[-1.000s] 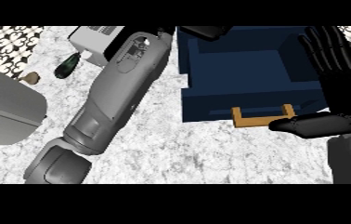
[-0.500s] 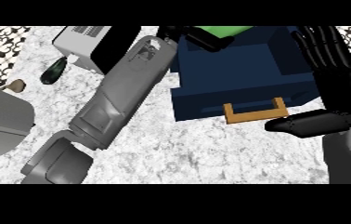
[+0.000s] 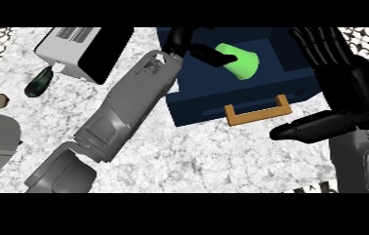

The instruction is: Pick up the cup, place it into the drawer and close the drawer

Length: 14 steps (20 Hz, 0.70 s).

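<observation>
Green cup [image 3: 241, 61] now fully visible over drawer [image 3: 238, 100], released by left hand [image 3: 202, 48]; right hand [image 3: 328, 73] open.

You see even, bright light over the pale tabletop [image 3: 216, 156], with no glare spots. The drawer [image 3: 238, 90] is your landmark: its inside reads deep and dark, and the green cup [image 3: 241, 61] within it glows evenly. Right of the drawer, the right hand [image 3: 338, 88] shows little shading detail.
</observation>
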### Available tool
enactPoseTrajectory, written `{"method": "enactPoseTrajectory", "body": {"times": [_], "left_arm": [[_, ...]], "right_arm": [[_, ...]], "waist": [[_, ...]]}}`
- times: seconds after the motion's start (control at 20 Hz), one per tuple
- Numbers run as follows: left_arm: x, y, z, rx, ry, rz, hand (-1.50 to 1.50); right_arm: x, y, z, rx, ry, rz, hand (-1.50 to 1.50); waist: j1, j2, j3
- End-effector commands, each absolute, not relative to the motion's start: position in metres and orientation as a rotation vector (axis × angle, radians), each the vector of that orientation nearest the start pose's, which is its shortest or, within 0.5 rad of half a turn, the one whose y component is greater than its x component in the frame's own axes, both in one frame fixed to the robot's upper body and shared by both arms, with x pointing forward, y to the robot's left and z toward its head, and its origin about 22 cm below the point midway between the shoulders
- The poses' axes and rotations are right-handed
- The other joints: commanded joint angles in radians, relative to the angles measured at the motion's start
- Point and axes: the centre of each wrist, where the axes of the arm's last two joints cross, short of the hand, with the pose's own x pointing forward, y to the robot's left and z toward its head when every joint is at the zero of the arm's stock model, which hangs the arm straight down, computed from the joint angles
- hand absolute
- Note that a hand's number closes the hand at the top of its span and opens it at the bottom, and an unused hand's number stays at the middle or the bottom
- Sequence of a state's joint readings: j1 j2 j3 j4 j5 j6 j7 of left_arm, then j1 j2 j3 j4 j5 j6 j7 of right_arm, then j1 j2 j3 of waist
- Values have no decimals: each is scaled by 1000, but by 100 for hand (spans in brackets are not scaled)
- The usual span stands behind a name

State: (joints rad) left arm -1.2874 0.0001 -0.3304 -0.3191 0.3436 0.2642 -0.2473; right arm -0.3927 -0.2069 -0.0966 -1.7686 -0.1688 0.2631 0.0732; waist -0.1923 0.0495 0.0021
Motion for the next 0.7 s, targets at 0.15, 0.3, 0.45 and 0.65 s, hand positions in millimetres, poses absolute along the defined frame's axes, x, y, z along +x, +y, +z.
{"method": "enactPoseTrajectory", "body": {"times": [0.15,0.3,0.45,0.65], "left_arm": [[437,38,122,-209,-1830,-268,-150],[436,40,122,-272,-1870,-184,-150],[437,39,125,-278,-1917,-110,-150],[439,37,129,-224,-1910,-66,-150]], "right_arm": [[302,-211,164,518,-2013,583,150],[292,-200,150,661,-1919,706,150],[295,-208,149,605,-1792,883,150],[285,-212,149,439,-1626,1118,150]], "waist": [[-18,5,-2],[-8,-3,-2],[12,-5,-2],[55,-26,-2]]}}
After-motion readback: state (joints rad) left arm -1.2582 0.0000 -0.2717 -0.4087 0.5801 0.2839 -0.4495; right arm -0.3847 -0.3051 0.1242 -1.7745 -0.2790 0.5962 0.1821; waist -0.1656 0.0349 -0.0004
